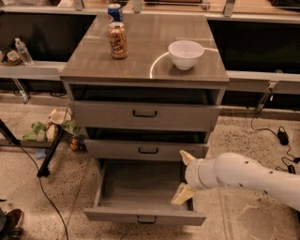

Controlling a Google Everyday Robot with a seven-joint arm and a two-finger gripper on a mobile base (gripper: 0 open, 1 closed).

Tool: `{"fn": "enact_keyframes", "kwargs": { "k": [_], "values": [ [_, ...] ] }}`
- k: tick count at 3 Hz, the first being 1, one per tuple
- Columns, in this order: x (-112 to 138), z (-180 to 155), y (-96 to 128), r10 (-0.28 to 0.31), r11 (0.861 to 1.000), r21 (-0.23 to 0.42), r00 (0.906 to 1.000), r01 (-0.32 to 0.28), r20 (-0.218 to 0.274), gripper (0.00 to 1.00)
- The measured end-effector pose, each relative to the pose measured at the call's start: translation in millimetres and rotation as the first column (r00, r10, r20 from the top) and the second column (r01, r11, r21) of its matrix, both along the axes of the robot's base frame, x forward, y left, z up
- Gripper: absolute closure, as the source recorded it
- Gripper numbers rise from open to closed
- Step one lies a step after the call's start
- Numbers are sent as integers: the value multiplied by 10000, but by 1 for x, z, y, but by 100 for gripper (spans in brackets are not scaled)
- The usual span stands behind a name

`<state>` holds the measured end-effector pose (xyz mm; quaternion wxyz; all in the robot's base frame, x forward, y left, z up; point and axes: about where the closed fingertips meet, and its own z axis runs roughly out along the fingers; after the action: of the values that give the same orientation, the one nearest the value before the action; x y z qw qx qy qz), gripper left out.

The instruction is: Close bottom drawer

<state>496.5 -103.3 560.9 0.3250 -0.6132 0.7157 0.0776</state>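
Observation:
The bottom drawer (140, 190) of the grey wood-grain cabinet is pulled far out and looks empty inside. Its shallow front panel (145, 217) has a small black bar handle (146, 220). My gripper (184, 177) hangs over the drawer's right side, on a white arm (243, 174) coming in from the right. Its two cream fingers are spread apart, one (186, 156) near the middle drawer's lower edge, the other (183, 194) down inside the drawer by its right wall. It holds nothing.
The middle drawer (147, 149) and top drawer (144, 115) stand slightly out. On the cabinet top are a can (117, 40), a second can (114, 11) behind it, and a white bowl (186, 54). A black stand leg (49, 152) and litter (51, 129) lie left; cables (276, 136) right.

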Motion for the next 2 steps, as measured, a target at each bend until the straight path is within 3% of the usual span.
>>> {"fn": "enact_keyframes", "kwargs": {
  "k": [1,2],
  "values": [
    [0,0,0,1,10000,-1,10000,-1,3,0],
    [2,-25,-8,-145,9999,-78,9999,145,64,0]
  ]
}}
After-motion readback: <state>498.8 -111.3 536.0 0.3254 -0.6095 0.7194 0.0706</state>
